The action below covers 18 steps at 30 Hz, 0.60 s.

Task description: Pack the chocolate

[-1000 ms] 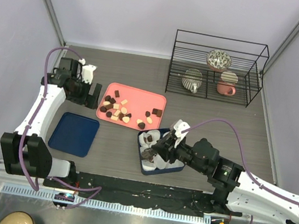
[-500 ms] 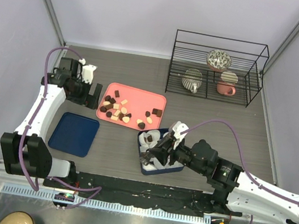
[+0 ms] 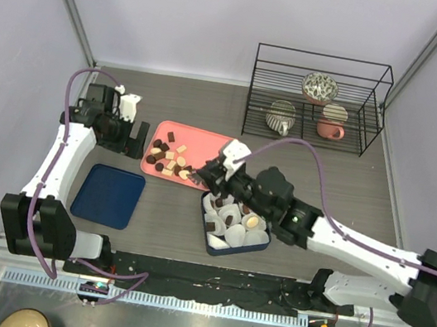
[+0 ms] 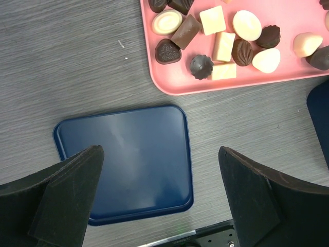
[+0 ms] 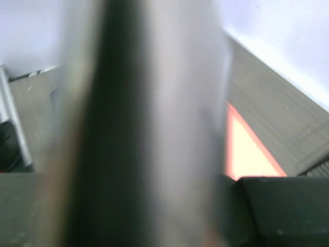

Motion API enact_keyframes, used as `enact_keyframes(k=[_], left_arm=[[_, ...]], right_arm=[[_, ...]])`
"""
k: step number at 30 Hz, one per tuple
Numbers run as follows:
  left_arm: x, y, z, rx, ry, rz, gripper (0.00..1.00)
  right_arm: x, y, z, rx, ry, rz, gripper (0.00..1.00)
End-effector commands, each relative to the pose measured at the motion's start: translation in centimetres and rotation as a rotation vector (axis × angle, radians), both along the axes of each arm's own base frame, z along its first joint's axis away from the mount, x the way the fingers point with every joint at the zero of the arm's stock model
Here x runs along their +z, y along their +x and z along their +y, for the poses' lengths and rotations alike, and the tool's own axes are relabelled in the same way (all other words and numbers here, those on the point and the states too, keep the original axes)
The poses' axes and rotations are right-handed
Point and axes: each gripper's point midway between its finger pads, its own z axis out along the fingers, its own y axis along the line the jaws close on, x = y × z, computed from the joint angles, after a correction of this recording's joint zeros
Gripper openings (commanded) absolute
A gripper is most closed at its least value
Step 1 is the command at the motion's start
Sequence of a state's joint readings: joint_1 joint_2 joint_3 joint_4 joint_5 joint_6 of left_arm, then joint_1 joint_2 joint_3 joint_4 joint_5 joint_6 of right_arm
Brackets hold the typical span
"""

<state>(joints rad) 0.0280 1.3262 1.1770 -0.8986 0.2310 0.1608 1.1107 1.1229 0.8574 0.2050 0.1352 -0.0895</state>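
Observation:
Several chocolate pieces (image 3: 171, 158), dark, brown and cream, lie on a pink tray (image 3: 205, 142). They also show in the left wrist view (image 4: 216, 46). A blue box (image 3: 218, 248) holds white paper cups, and some hold pieces (image 3: 231, 211). My right gripper (image 3: 200, 176) hovers at the tray's near right edge. Its wrist view is badly blurred, with dark fingers (image 5: 288, 211) low at the sides, and it is only partly open. My left gripper (image 3: 134, 139) is wide open and empty left of the tray, above a blue lid (image 4: 128, 159).
A black wire rack (image 3: 317, 100) with two mugs and a patterned bowl stands at the back right. The blue lid (image 3: 108, 194) lies flat at the near left. Pale lilac walls close in on both sides.
My right arm has swung up and left from over the blue box to the pink tray's near edge. The left arm has not moved.

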Motion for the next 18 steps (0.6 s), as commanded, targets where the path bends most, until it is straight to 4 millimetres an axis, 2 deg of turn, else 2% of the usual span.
enact_keyframes(k=[1,2,3,5,6,7,8,9,10,12,13,14,15,16,17,18], left_arm=[[2.2,1.0,-0.1,0.0,-0.002,-0.07,1.0],[2.1,1.1,-0.2,-0.003,-0.003,-0.069,1.0],[2.1,1.1,-0.1,0.0,0.0,-0.068,1.0],[2.0,1.2,0.0,0.0,0.002,-0.067,1.0],[1.9,1.3,0.0,0.004,0.005,-0.063,1.0],[1.9,1.3,0.0,0.004,0.005,-0.062,1.0],[1.9,1.3,0.1,0.005,0.005,-0.065,1.0],[1.9,1.4,0.1,0.005,0.007,-0.063,1.0],[1.9,1.5,0.1,0.005,0.009,-0.068,1.0],[1.9,1.5,0.1,0.004,0.009,-0.065,1.0],[1.9,1.5,0.2,0.008,0.009,-0.062,1.0],[2.0,1.6,0.2,0.007,0.011,-0.065,1.0],[2.0,1.6,0.2,0.005,0.012,-0.065,1.0],[1.9,1.6,0.2,0.003,0.015,-0.064,1.0],[1.9,1.6,0.2,0.004,0.018,-0.064,1.0],[2.0,1.6,0.3,0.007,0.019,-0.066,1.0]], right_arm=[[5.0,5.8,2.6,-0.014,0.161,-0.109,0.36],[4.8,6.4,3.3,0.008,0.158,-0.116,0.36],[3.6,8.4,4.4,-0.004,0.132,-0.106,0.36],[3.0,10.3,5.7,0.004,0.127,-0.103,0.36],[3.8,11.2,6.2,-0.001,0.145,-0.116,0.36],[1.9,13.0,6.9,-0.016,0.124,-0.102,0.36],[1.5,14.0,7.2,-0.024,0.122,-0.098,0.39],[2.4,15.1,7.5,-0.031,0.142,-0.108,0.4],[0.5,16.8,7.9,-0.043,0.125,-0.086,0.4],[0.8,18.4,8.7,-0.04,0.15,-0.084,0.41],[-0.7,19.5,9.1,-0.052,0.137,-0.067,0.42],[-1.1,20.1,9.5,-0.055,0.138,-0.062,0.42],[-0.2,20.7,9.9,-0.062,0.154,-0.079,0.42],[-0.5,21.1,10.3,-0.065,0.154,-0.076,0.44],[-2.3,21.9,10.8,-0.074,0.136,-0.058,0.45],[-1.6,22.5,11.1,-0.084,0.151,-0.069,0.46]])
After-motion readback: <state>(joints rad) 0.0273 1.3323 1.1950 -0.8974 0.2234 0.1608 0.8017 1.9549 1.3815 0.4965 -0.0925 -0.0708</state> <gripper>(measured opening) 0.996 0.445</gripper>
